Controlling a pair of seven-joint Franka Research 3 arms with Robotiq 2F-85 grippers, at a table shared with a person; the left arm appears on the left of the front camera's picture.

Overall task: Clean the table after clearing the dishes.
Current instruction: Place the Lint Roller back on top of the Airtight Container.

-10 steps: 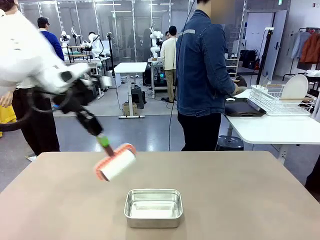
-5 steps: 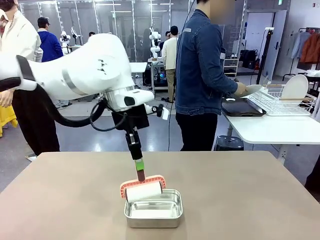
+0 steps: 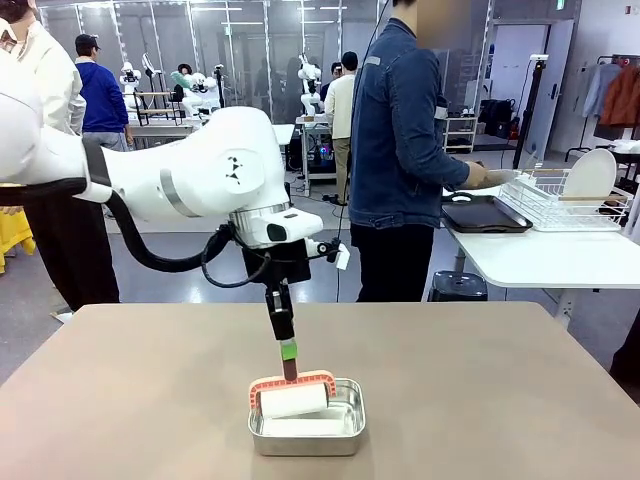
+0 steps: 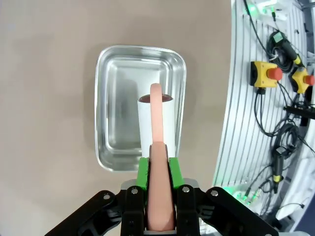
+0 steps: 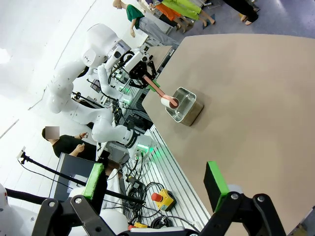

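Left gripper (image 3: 288, 352) is clenching the pink-framed white roller (image 3: 291, 397), hanging straight down into the square steel pan (image 3: 306, 424) on the brown counter (image 3: 480, 390).

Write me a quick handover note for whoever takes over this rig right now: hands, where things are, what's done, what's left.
Left hand: shut on the pink handle of the roller, holding its white roll in the steel pan near the robot's edge of the table.
Right hand: open, holding nothing, above the table's edge.
Person: at the white side table, hands by the dark tray and wire rack.
Done: the brown table carries no dishes.
Left: setting the roller down in the pan and letting go of it.
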